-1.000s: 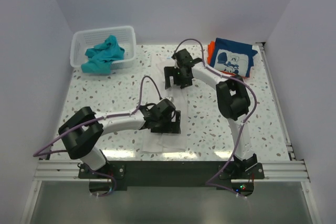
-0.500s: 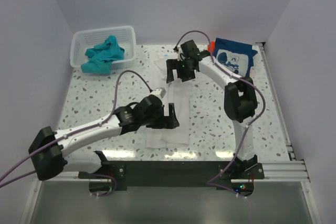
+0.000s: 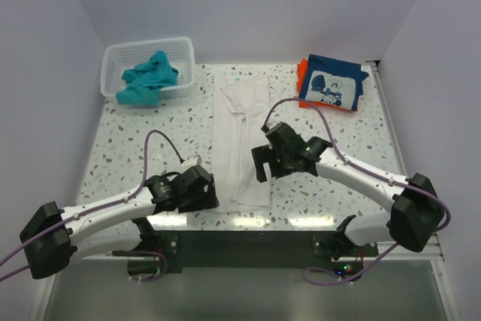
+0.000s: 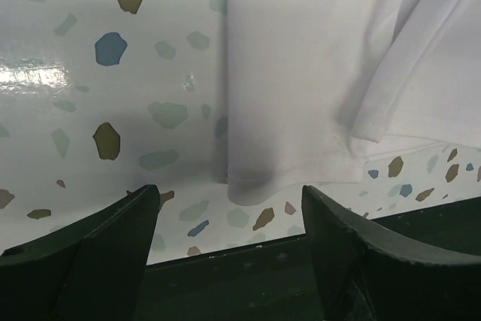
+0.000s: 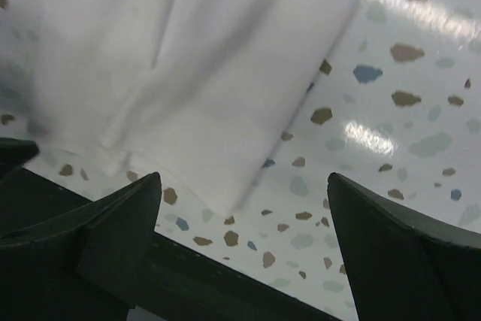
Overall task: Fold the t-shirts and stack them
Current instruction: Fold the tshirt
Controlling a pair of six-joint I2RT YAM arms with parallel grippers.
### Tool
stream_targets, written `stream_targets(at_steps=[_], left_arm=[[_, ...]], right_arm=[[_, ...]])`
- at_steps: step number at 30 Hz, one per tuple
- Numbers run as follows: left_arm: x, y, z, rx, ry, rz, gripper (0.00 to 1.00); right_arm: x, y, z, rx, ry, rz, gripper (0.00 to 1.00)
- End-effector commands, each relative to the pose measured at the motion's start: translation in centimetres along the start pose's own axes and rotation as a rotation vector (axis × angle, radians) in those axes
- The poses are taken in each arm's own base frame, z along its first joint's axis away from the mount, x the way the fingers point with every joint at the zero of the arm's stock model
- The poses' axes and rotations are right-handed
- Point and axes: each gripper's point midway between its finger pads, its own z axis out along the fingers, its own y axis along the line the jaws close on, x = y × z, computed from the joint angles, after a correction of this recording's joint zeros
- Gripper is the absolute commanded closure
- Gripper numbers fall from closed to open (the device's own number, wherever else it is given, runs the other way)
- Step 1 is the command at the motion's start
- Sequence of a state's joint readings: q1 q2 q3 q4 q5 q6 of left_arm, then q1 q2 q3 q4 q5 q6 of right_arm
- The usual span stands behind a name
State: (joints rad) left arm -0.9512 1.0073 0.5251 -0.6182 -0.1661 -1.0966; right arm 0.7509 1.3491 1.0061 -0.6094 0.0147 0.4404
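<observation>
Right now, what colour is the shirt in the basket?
The shirt is teal; the top view shows it best.

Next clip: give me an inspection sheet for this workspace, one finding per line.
Surface: speckled glossy table.
Job's things: white t-shirt folded lengthwise, centre; teal t-shirt crumpled in basket; navy t-shirt folded atop orange t-shirt, far right corner.
Clutter: nothing seen.
Grippers: left gripper and right gripper, jaws open, empty, at the white t-shirt's near corners.
Cables: purple cables loop above both arms.
Surroundings: plain walls.
</observation>
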Motion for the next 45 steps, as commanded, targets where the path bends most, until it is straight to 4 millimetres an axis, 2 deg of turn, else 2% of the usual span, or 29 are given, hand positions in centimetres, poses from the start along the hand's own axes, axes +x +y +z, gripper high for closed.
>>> stream_targets(at_steps=[1,4,7,9,12,15,16,18,19,24,28,33,38,41,43,45], left_arm=[[-0.8,-0.4,0.5,0.012,-0.041,-0.068,0.2],[-0.8,-0.4,1.3,-0.001,-0.04,-0.067,0.33],[-0.8,-0.8,2.2,0.004,-0.033,-0.067,0.41],[-0.5,-0.9,2.8,0.004,-0.017,-0.065,0.43],[-0.1,-1.0,3.3,-0.001,0.002,-0.066,0.53],[0.1,-0.3,3.5,-0.028,0.004,-0.066,0.63],[0.1,-0.1,3.5,-0.032,0.004,-0.069,0.7],[0.3,0.2,3.5,-0.034,0.005,-0.074,0.74],[0.4,0.3,3.6,-0.036,0.005,-0.073,0.77],[0.5,0.4,3.9,-0.035,0.003,-0.097,0.79],[0.8,0.4,4.1,-0.028,0.009,-0.107,0.88],[1.1,1.2,4.1,-0.061,0.012,-0.128,1.0],[1.3,1.8,4.2,-0.085,0.014,-0.144,1.0],[1.4,1.9,4.2,-0.086,0.018,-0.148,1.0],[1.4,1.9,4.2,-0.085,0.017,-0.153,1.0],[1.5,1.9,4.3,-0.084,0.019,-0.154,1.0]], right_arm=[[4.1,-1.7,0.3,0.153,0.044,0.028,0.06],[6.1,-0.7,0.7,0.157,0.077,-0.02,0.09],[6.9,0.5,1.4,0.149,0.085,-0.049,0.1],[7.2,1.1,1.9,0.138,0.088,-0.047,0.11],[7.6,2.8,3.3,0.101,0.076,-0.053,0.15],[8.2,3.3,4.4,0.1,0.092,-0.059,0.2],[8.1,3.6,4.6,0.097,0.089,-0.061,0.22],[8.7,3.8,5.2,0.1,0.107,-0.077,0.26],[8.9,3.7,5.5,0.111,0.111,-0.078,0.29],[9.8,2.4,5.9,0.172,0.127,-0.062,0.41],[10.5,1.3,5.7,0.214,0.13,-0.056,0.54],[10.8,-0.1,5.0,0.274,0.123,-0.039,0.71],[10.5,-0.2,4.0,0.253,0.093,-0.013,0.82],[10.4,-0.2,3.3,0.244,0.084,0.001,0.83],[10.8,-0.7,3.0,0.257,0.088,0.003,0.98],[11.2,-1.1,2.9,0.265,0.087,0.006,1.0]])
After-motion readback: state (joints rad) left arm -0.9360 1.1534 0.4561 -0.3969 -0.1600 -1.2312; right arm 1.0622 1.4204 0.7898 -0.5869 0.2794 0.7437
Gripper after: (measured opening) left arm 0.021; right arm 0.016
